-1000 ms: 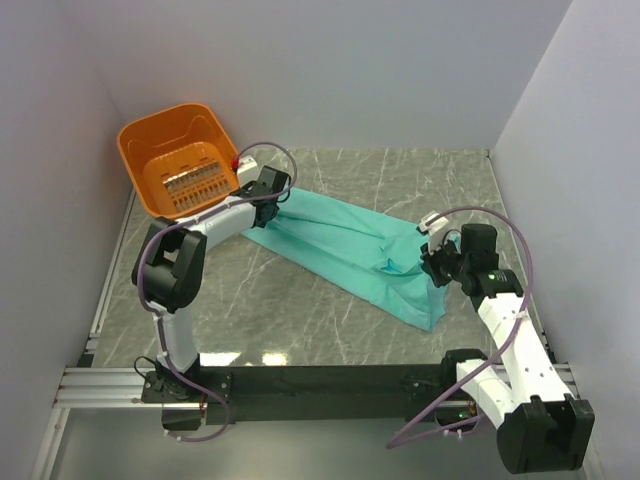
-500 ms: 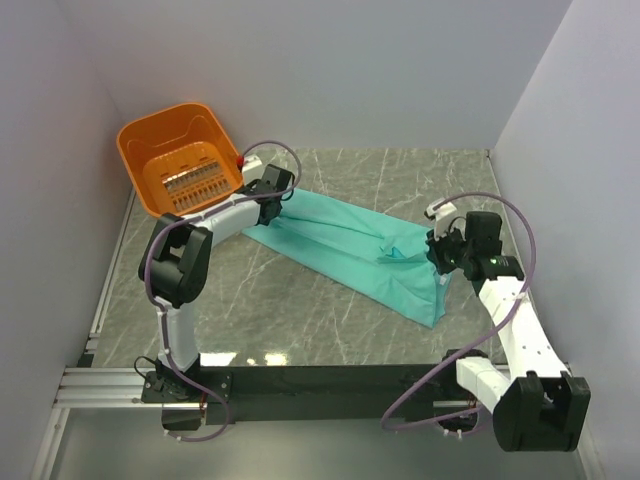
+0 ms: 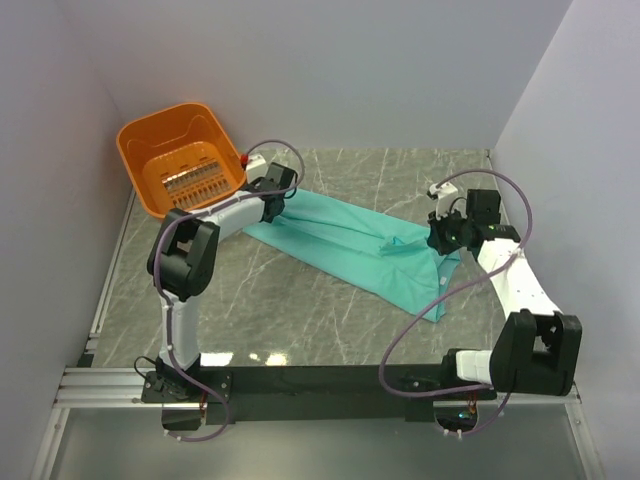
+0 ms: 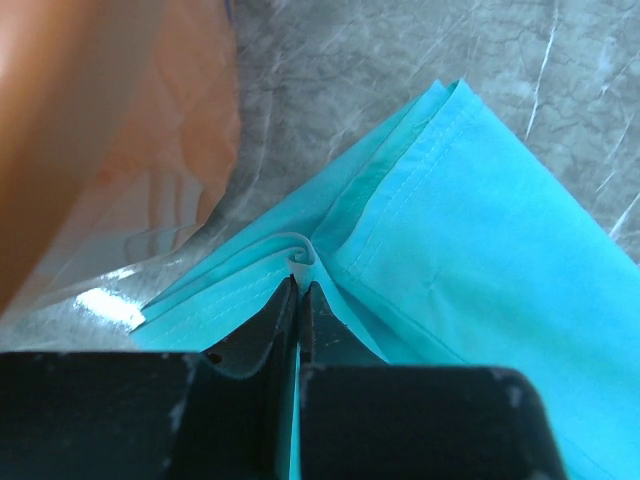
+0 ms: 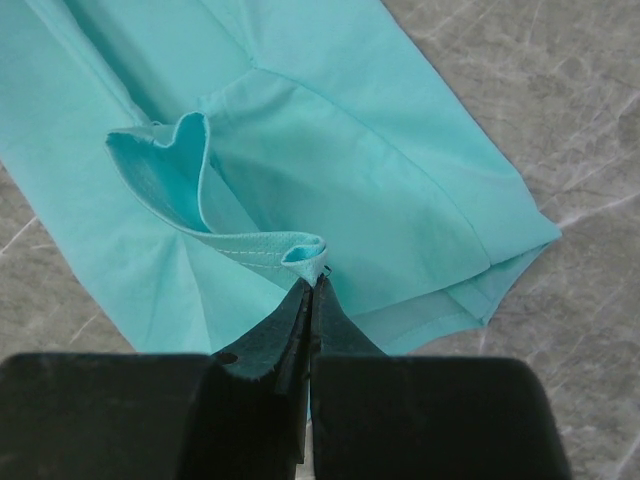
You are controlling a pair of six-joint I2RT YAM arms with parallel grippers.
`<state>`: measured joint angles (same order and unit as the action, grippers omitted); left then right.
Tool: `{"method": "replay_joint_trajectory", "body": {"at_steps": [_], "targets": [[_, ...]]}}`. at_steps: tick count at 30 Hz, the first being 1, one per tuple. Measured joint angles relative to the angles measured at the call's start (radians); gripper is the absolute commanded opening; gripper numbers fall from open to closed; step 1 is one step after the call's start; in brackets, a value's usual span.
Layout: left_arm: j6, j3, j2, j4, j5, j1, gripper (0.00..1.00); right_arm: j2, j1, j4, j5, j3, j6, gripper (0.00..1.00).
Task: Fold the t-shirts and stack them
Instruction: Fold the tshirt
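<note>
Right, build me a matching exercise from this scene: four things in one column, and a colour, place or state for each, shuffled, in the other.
Things:
1. t-shirt
2. basket
3. left gripper
4. right gripper

Descriptions:
A. orange, at the far left
B. shut on the t-shirt's edge beside the basket
C. teal, stretched between both arms
D. shut on a raised hem fold at the t-shirt's other end

Pairs: 1-C, 2-A, 3-B, 4-D
</note>
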<state>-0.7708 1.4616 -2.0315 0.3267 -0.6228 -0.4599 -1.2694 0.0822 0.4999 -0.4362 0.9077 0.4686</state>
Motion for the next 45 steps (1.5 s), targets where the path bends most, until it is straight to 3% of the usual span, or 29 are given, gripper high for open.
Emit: {"method": "replay_joint_trajectory", "body": {"at_steps": [13,45], "targets": [[0.013,0.080,-0.051,0.002,-0.001,0.000,0.05,-0.172,0.061,-0.039,-0.003,0.074,-0.036,0.00],[0.034,0.155,-0.115,0.045,-0.031,0.000,0.06,-0.364,0.064,-0.055,0.010,0.180,-0.072,0.00]]}}
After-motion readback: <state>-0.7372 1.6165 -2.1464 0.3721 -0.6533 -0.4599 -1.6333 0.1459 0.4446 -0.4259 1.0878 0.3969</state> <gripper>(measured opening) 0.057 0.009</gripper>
